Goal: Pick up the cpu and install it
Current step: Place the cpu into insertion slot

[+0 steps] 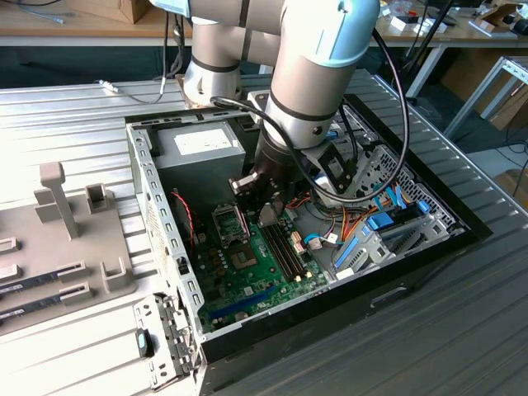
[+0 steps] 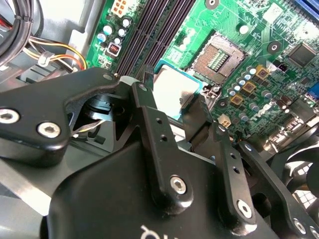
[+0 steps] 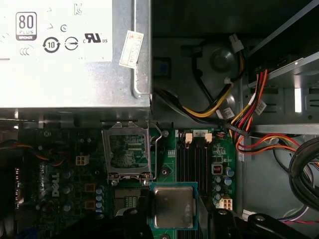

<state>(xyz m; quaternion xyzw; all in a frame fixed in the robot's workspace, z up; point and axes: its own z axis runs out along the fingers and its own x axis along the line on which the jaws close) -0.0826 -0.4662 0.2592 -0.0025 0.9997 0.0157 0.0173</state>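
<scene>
The cpu, a flat silvery square with a thin green rim, sits between my gripper's black fingers, which are shut on two of its edges. In the second wrist view the cpu hangs above the green motherboard, beside the open socket. The socket's metal load plate stands flipped up, and the socket lies just beside the held chip. In the exterior view my gripper is low inside the open computer case, over the board near the socket.
A grey power supply fills the case's back corner. Black memory slots run beside the socket. Bundles of coloured cables and a drive cage lie on the exterior view's right. Grey fixtures stand on the table at the left.
</scene>
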